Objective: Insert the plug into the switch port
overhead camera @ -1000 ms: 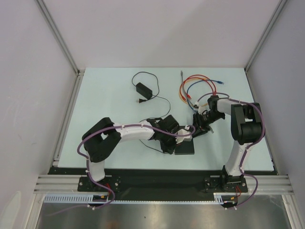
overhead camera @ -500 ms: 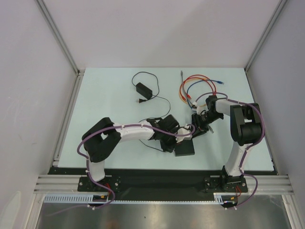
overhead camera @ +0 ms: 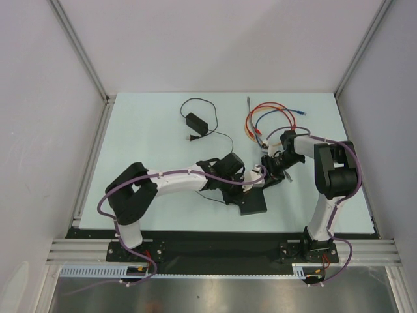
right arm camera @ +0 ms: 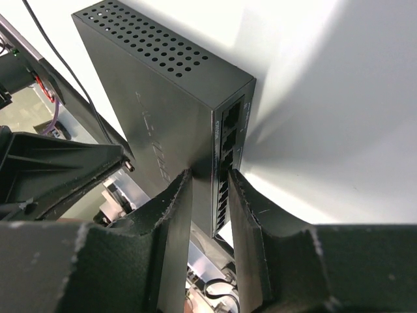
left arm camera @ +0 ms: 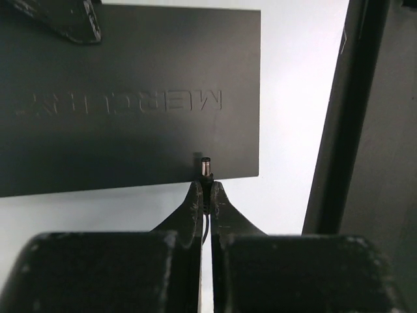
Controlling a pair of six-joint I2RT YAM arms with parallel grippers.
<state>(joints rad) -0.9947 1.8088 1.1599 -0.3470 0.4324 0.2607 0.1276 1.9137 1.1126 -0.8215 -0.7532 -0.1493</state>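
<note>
The left arm (overhead camera: 171,180) stretches low toward the centre, with the left gripper (left arm camera: 206,190) pinched on the plug (left arm camera: 206,166) (its fingers are fully shut). The right arm (overhead camera: 335,171) stands folded at the elbow, wrist turned inward. The right gripper (right arm camera: 208,182) is clamped on the black box (right arm camera: 163,104), close to the left one.

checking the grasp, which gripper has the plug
The left gripper: the barrel plug sticks out from its shut fingertips. The right gripper clamps the switch by its port edge instead.
</note>
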